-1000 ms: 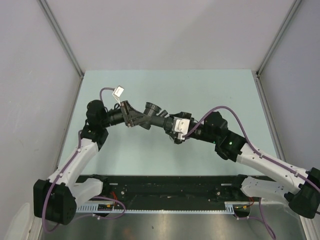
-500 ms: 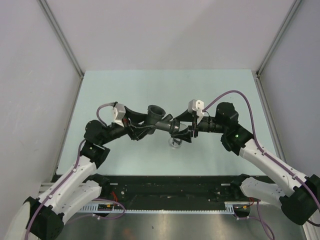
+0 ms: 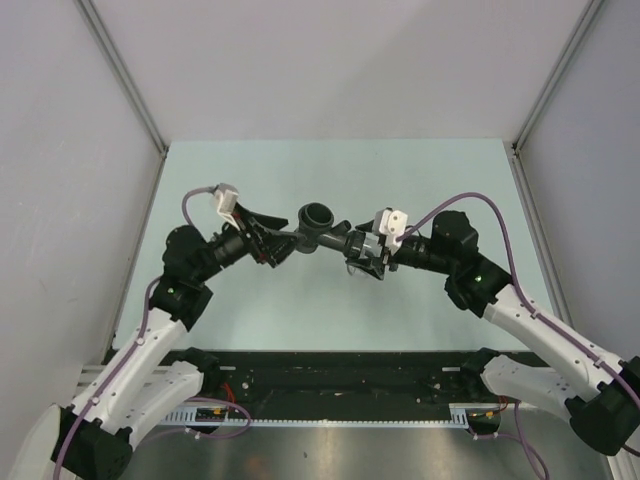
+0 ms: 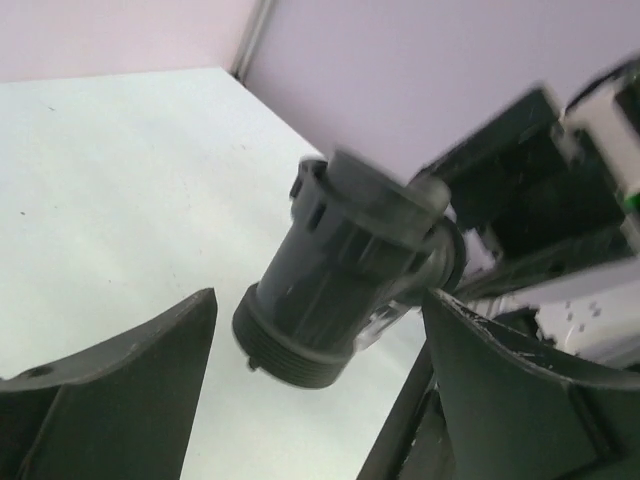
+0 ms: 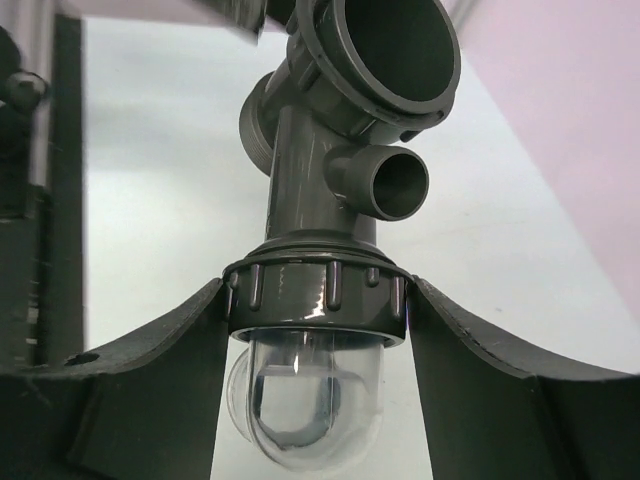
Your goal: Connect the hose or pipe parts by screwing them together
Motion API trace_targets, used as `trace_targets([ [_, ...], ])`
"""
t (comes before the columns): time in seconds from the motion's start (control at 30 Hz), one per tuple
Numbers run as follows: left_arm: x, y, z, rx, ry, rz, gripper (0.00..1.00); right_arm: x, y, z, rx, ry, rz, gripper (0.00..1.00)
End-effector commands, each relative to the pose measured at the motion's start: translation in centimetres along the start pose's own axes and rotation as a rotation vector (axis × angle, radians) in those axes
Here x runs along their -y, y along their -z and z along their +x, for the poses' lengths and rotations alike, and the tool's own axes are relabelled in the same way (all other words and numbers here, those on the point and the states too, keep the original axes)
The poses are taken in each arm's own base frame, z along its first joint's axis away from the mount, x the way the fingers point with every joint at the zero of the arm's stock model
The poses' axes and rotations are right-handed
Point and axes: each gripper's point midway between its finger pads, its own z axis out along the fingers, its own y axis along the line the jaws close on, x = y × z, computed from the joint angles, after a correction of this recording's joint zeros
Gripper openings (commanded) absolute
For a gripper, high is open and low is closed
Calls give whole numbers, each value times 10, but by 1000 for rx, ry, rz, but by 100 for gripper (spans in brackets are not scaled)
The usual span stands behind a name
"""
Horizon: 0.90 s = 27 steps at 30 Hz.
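A dark grey pipe fitting (image 3: 318, 228) hangs above the table between both arms, its wide mouth (image 5: 385, 45) turned upward and a short side branch (image 5: 390, 183) below it. My right gripper (image 5: 318, 292) is shut on the fitting's ribbed collar (image 5: 318, 300), and a clear domed cup (image 5: 305, 400) sticks out behind that collar. The fitting's threaded end (image 4: 295, 350) points between the fingers of my left gripper (image 4: 320, 300). That gripper is open, with a gap on each side of the threads. From above, the left gripper (image 3: 278, 243) sits just left of the fitting and the right gripper (image 3: 358, 258) just right of it.
The pale green tabletop (image 3: 330, 310) is walled in by grey panels at the left (image 3: 70, 200), back and right. A black rail (image 3: 330, 385) with cable ducts runs along the near edge between the arm bases.
My left gripper has opened and let go of the fitting's threaded end. Both wrists have turned, and the fitting's wide mouth now faces more upward. The right grip holds on the collar.
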Motion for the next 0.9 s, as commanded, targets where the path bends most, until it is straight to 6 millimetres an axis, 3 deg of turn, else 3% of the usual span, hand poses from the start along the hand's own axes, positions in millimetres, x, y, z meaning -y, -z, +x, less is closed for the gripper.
trace_targets([
  [0.0, 5, 9, -34, -8, 169, -105, 87, 29, 2, -6, -59, 246, 152, 0],
  [0.13, 13, 19, -52, 60, 171, -116, 88, 41, -4, 4, -136, 334, 237, 0],
  [0.23, 13, 21, -54, 68, 155, -128, 89, 38, -11, 0, -149, 400, 256, 0],
  [0.4, -5, 15, -33, -28, 169, -183, 89, 25, -23, -10, -153, 504, 268, 0],
  [0.57, -18, 10, -28, -46, 160, -224, 88, 21, -25, -6, -200, 551, 291, 0],
  [0.7, -31, 6, -18, -77, 168, -259, 81, 12, -29, -8, -202, 572, 288, 0],
  [0.87, -32, 0, -1, -141, 210, -228, 69, 9, -36, -9, -191, 566, 297, 0],
])
